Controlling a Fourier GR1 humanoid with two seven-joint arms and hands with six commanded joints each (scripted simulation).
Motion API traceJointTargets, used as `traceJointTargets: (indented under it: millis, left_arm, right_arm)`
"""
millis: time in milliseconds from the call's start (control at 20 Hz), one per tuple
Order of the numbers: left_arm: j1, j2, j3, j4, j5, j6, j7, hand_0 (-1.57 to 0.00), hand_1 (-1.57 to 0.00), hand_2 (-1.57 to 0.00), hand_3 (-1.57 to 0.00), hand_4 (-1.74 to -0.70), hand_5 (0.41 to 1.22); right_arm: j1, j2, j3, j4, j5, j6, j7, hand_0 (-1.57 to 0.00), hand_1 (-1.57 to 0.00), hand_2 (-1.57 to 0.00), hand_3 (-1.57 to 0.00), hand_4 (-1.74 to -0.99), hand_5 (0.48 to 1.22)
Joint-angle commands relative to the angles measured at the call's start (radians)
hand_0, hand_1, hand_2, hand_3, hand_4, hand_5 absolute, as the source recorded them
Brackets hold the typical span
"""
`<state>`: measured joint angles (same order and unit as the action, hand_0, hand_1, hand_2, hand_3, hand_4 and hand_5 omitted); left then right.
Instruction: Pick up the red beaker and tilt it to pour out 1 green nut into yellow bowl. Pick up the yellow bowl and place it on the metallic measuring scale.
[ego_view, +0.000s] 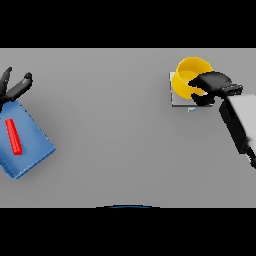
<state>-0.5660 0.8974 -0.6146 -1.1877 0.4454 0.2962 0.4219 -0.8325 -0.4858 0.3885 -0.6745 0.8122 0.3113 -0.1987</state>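
Note:
The yellow bowl (187, 75) stands at the far right of the table, on the metallic measuring scale (175, 99), a pale square plate that shows under its left and front sides. My right hand (212, 82) comes in from the right, its fingers curled round the bowl's right rim and covering that side. I see no green nut; the bowl's inside is partly hidden by the hand. A long narrow red object (14, 136), possibly the red beaker, lies on a blue slab (30, 150) at the far left. My left hand (15, 86) hovers just behind the slab, fingers spread, holding nothing.
The blue slab lies tilted near the table's left edge. A small bluish mark (191, 109) sits at the scale's front edge. My right forearm (240, 120) stretches along the right side of the table.

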Motion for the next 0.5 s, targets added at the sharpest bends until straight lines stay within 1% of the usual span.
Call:
traceJointTargets:
  millis: [0,50,150,200,300,350,450]
  left_arm:
    - [-0.002,0.001,0.001,0.008,-0.004,0.000,-0.001,0.00,0.00,0.00,0.00,-0.73,0.712]
    - [-0.004,0.005,0.003,0.011,-0.006,0.001,-0.003,0.00,0.00,0.00,0.00,-0.72,0.708]
    - [-0.002,0.012,0.005,0.004,-0.003,-0.001,0.000,0.00,0.00,0.00,0.00,-0.72,0.703]
    - [0.006,0.014,0.004,-0.005,-0.002,0.007,0.006,0.00,0.00,0.00,0.00,-0.72,0.700]
    - [0.003,0.005,0.004,-0.006,-0.001,0.009,-0.005,0.00,0.00,0.00,0.00,-0.72,0.697]
    - [-0.008,0.006,0.002,0.005,-0.006,0.004,0.007,0.00,0.00,0.00,0.00,-0.72,0.696]
    - [-0.009,0.006,0.004,0.007,-0.003,-0.002,0.004,0.00,0.00,0.00,0.00,-0.72,0.693]
  right_arm:
    - [-0.001,-0.002,0.010,0.003,0.008,0.003,-0.011,-0.29,-0.48,-0.60,-0.57,-1.517,0.902]
    - [0.007,-0.011,0.018,-0.012,0.014,0.005,-0.020,-0.24,-0.38,-0.52,-0.53,-1.501,0.877]
    - [-0.007,-0.008,0.028,0.006,0.026,-0.004,-0.039,-0.15,-0.24,-0.37,-0.45,-1.469,0.842]
    - [-0.007,-0.011,0.027,0.014,0.027,-0.003,-0.033,-0.12,-0.19,-0.31,-0.41,-1.456,0.827]
    - [-0.010,-0.005,0.025,0.020,0.023,0.016,-0.018,-0.08,-0.12,-0.20,-0.35,-1.431,0.799]
    - [-0.006,-0.006,0.024,0.019,0.021,0.021,-0.012,-0.06,-0.10,-0.16,-0.32,-1.422,0.785]
    - [-0.001,-0.011,0.020,-0.003,0.014,0.041,0.009,-0.04,-0.06,-0.10,-0.27,-1.410,0.759]
